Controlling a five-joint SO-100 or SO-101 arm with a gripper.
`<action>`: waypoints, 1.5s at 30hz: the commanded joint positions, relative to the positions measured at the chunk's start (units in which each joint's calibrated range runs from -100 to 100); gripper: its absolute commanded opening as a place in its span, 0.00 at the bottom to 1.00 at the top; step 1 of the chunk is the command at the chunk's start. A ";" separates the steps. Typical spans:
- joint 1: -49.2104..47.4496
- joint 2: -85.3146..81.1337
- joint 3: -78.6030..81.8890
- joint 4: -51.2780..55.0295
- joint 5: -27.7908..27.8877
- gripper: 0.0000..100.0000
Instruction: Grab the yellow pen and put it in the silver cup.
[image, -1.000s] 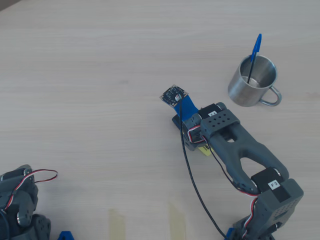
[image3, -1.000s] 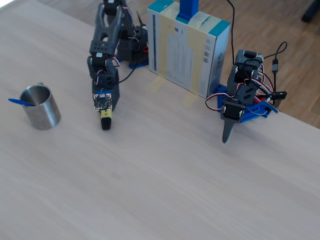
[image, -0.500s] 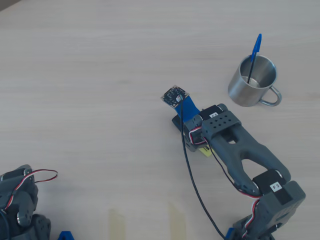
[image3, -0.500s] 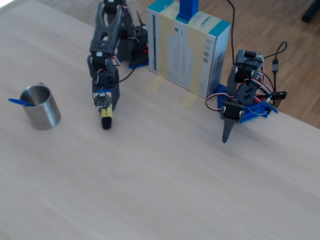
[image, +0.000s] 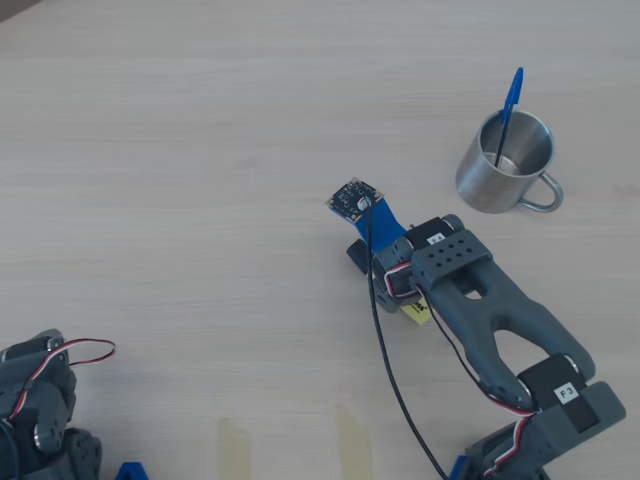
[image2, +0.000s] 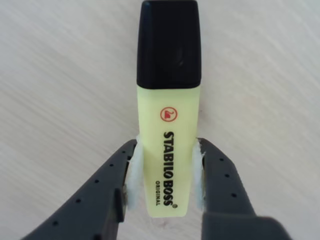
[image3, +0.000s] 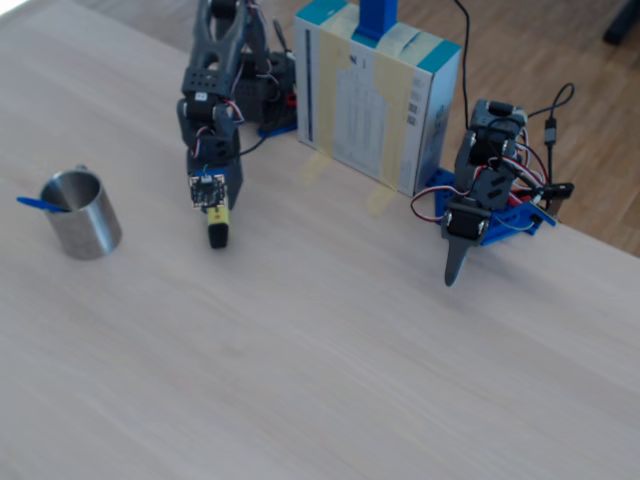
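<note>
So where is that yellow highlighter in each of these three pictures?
Overhead view: the yellow pen is mostly hidden under the arm, a yellow sliver right of centre, below and left of the silver cup.
Wrist view: it fills the centre, black cap up, between the gripper fingers.
Fixed view: upper left, under the arm, right of the cup.
Shared landmark: the cup, absent from the wrist view.

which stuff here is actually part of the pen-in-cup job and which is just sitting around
Part of the job:
- yellow pen, held between the padded fingers
- silver cup, apart from the arm

Just lying about:
- blue pen standing in the cup
- second arm, parked
- taped box
</note>
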 joint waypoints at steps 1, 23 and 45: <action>0.16 -4.39 0.46 -0.49 -0.26 0.08; -0.45 -21.51 8.44 -5.39 -0.31 0.07; 1.03 -45.79 19.51 -17.40 -0.31 0.07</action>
